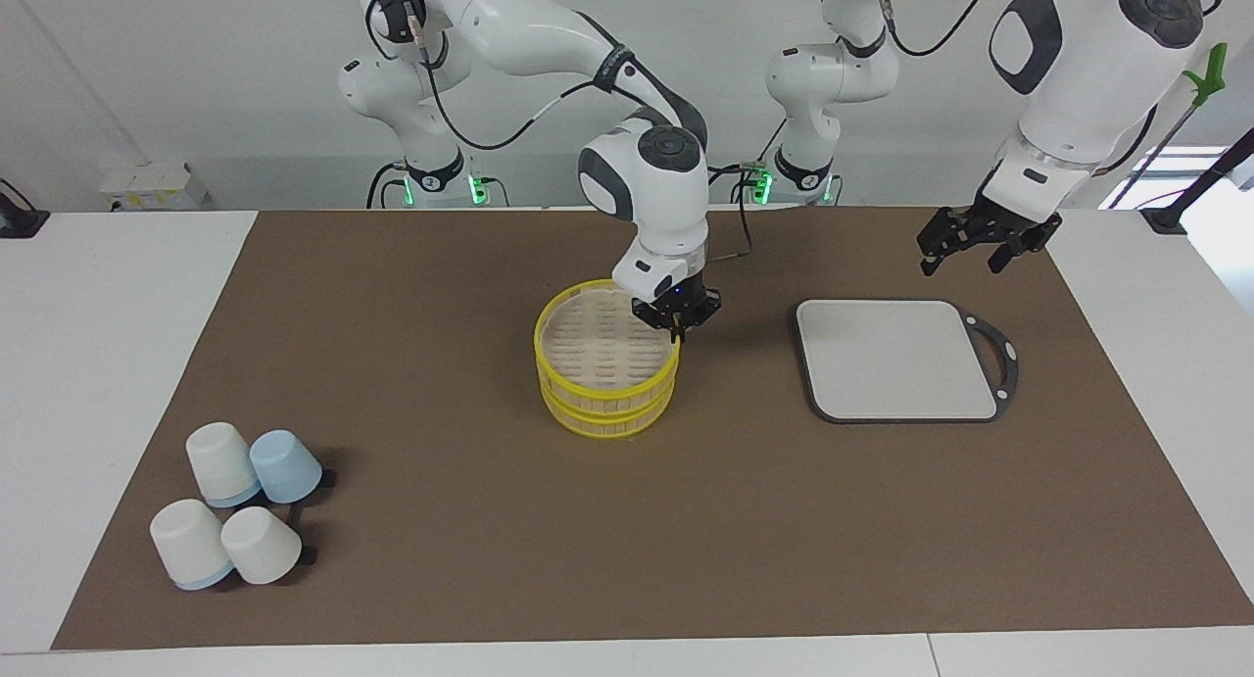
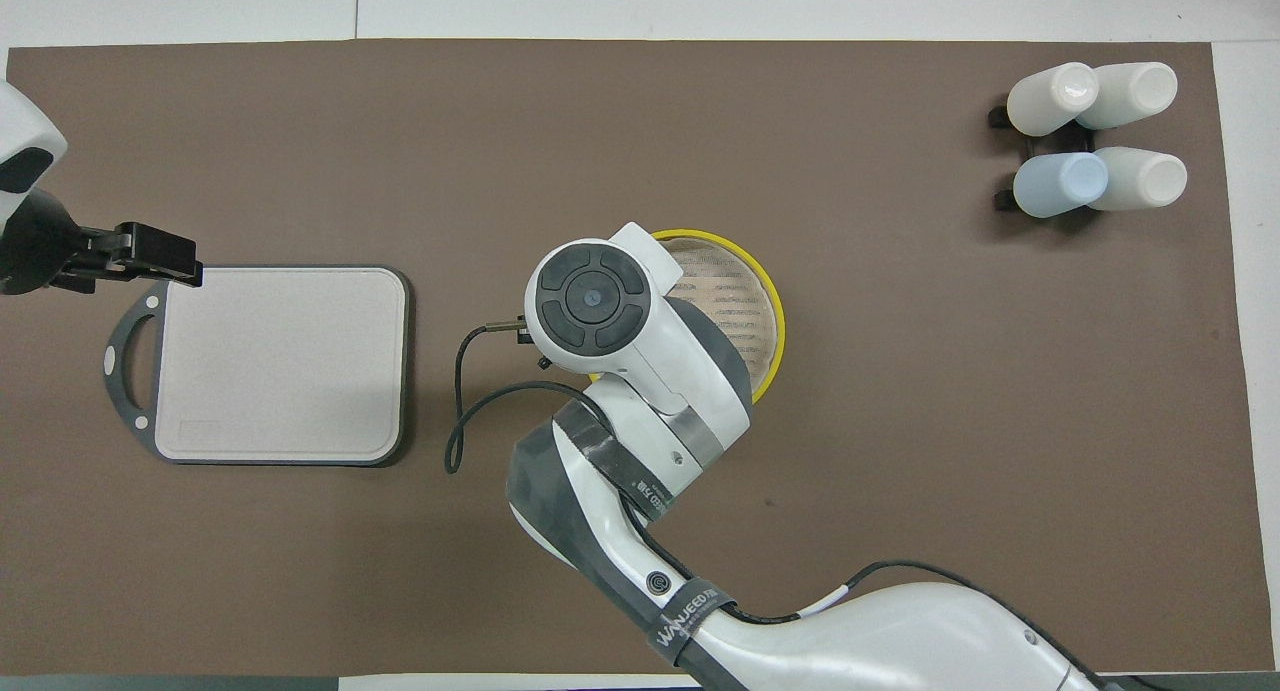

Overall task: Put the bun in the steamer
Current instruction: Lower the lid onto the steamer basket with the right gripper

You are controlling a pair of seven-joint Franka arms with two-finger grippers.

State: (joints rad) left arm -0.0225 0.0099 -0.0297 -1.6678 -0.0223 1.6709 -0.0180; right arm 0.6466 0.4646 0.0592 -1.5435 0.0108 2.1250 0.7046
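Note:
The steamer (image 1: 607,359) stands mid-table, two yellow-rimmed tiers stacked with no lid on, and its slatted floor shows bare; it also shows in the overhead view (image 2: 745,301), partly under the right arm. My right gripper (image 1: 676,326) points down at the steamer's rim on the side toward the left arm's end, with its fingers together; in the overhead view the arm's own wrist hides it. The bun does not show in either view. My left gripper (image 1: 963,256) is open and empty, up in the air over the mat by the board's corner, and it also shows in the overhead view (image 2: 185,269). The left arm waits.
A grey rectangular board (image 1: 892,359) with a dark rim and handle lies bare toward the left arm's end, also in the overhead view (image 2: 280,361). Several upturned white and pale-blue cups (image 1: 240,506) cluster toward the right arm's end, farther from the robots (image 2: 1095,136).

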